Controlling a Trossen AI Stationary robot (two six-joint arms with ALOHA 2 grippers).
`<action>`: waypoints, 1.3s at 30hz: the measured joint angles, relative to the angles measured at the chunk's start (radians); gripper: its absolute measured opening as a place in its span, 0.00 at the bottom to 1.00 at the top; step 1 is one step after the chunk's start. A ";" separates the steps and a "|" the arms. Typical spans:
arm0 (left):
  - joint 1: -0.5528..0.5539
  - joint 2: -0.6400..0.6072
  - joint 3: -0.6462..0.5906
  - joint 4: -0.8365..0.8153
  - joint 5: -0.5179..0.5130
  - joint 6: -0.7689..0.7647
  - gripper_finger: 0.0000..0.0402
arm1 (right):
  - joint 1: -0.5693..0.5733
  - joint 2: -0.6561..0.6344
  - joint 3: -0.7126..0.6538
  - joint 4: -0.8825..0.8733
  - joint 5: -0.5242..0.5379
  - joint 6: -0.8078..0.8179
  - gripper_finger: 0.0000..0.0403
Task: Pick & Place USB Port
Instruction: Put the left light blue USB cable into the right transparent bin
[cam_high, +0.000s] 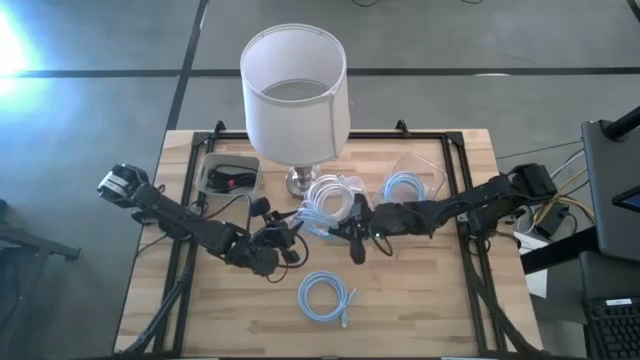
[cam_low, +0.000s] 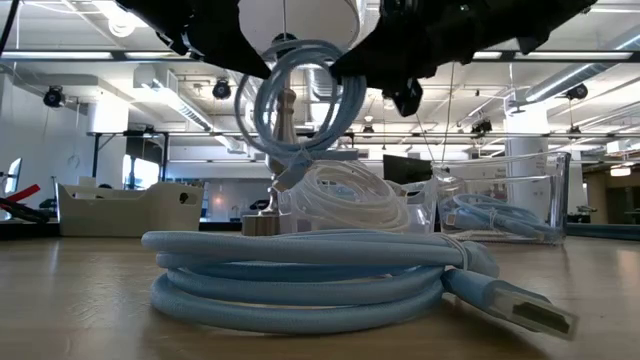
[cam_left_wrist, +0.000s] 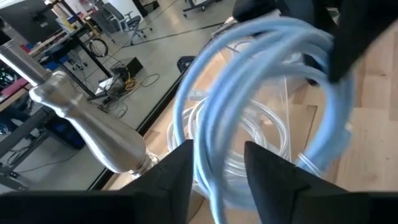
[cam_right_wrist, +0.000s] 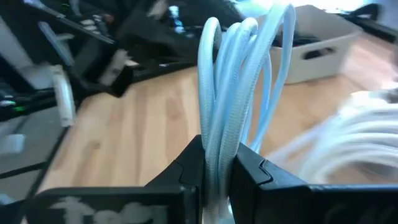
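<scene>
A light-blue coiled USB cable (cam_low: 300, 105) is lifted above the table between both arms, in front of the lamp's base. My right gripper (cam_right_wrist: 217, 165) comes in from the table's right and is shut on it. My left gripper (cam_left_wrist: 217, 174) reaches in from the left and is open, with one finger on each side of the coil's strands (cam_left_wrist: 214, 149). In the high view the two grippers (cam_high: 285, 240) (cam_high: 350, 232) meet near the table's middle. A second light-blue coil (cam_high: 327, 297) lies flat on the wood nearer the table's front edge, its plug (cam_low: 530, 310) resting on the table. My right gripper pinches several strands of the coil together (cam_right_wrist: 219, 146) between its two fingers. The loop stands out past the fingertips and is lifted clear of the table. My left gripper has the coil's strands between its fingers (cam_left_wrist: 180, 171); whether they touch, I cannot tell.
A white-shaded lamp (cam_high: 295, 90) with a metal base (cam_low: 262, 222) stands at the table's far middle. Clear-wrapped white cables (cam_high: 335, 190) lie beside it. A clear bin (cam_high: 412, 185) holds another blue coil, and a white tray (cam_high: 230, 175) sits far left.
</scene>
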 joint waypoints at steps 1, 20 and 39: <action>0.000 0.000 0.000 0.001 0.000 0.000 0.38 | 0.000 -0.016 0.000 -0.028 0.016 0.002 0.10; -0.001 0.000 -0.003 0.002 -0.002 -0.007 0.45 | 0.116 -0.462 0.001 -0.598 0.322 0.113 0.09; 0.000 0.000 -0.013 0.003 -0.004 -0.008 0.45 | 0.155 -0.415 0.001 -1.396 0.742 0.861 0.09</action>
